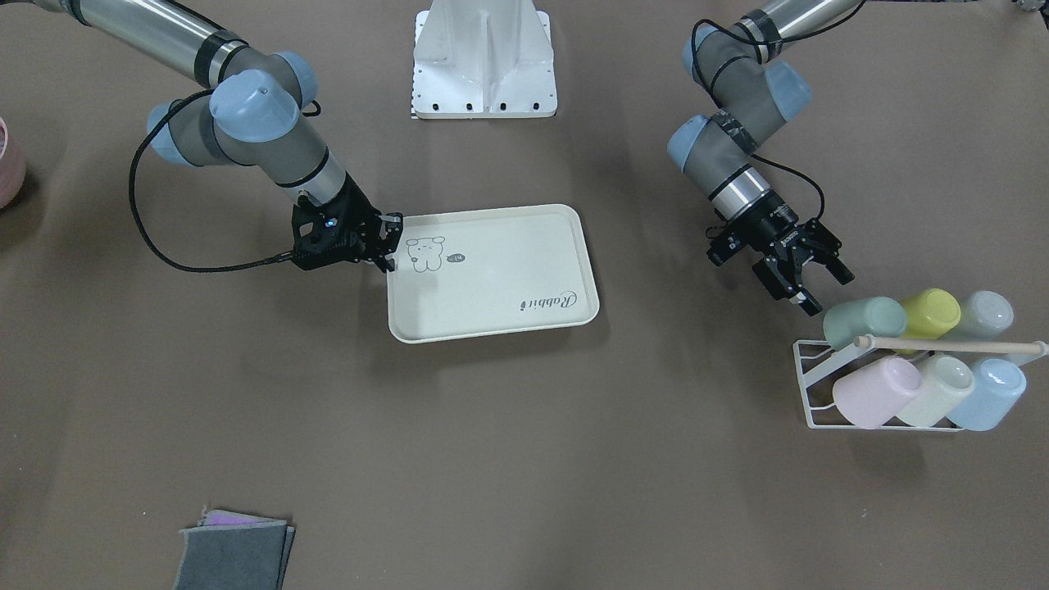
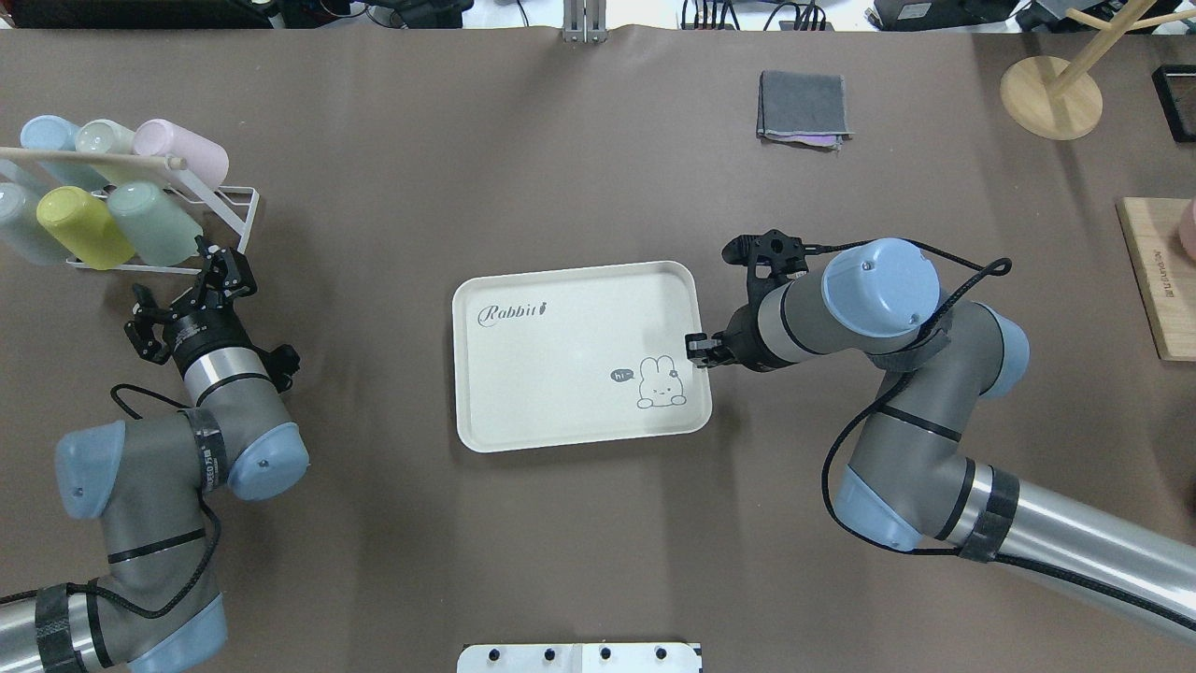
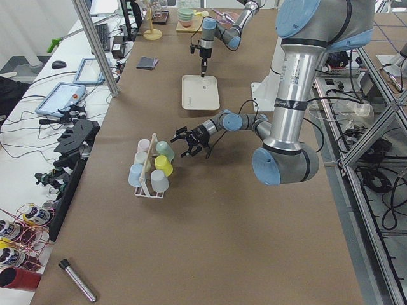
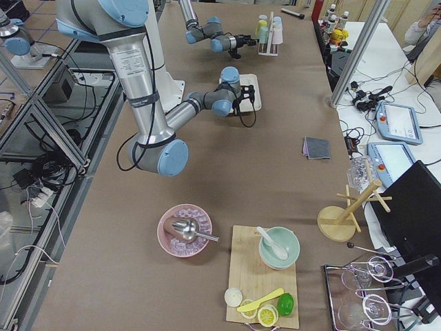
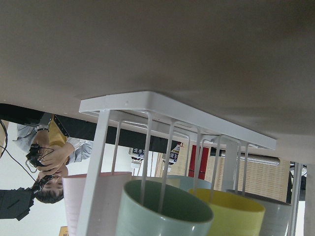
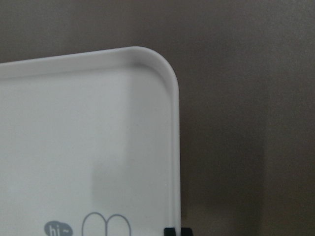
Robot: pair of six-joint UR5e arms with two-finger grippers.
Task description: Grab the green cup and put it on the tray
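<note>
Matte green cup [image 5: 147, 223] (tapered) lies on wire rack [image 5: 172, 105]

Mint-green plastic cup [image 2: 154, 224] on white wire rack [image 5: 147, 103] prong; yellow-green cup [image 2: 84, 227] just beside 1 flank, wooden rod [image 2: 84, 156] over rack; other flank free.

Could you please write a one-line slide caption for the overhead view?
Left pincer open near the green cup in the rack; right pincer on the tray rim.
</note>
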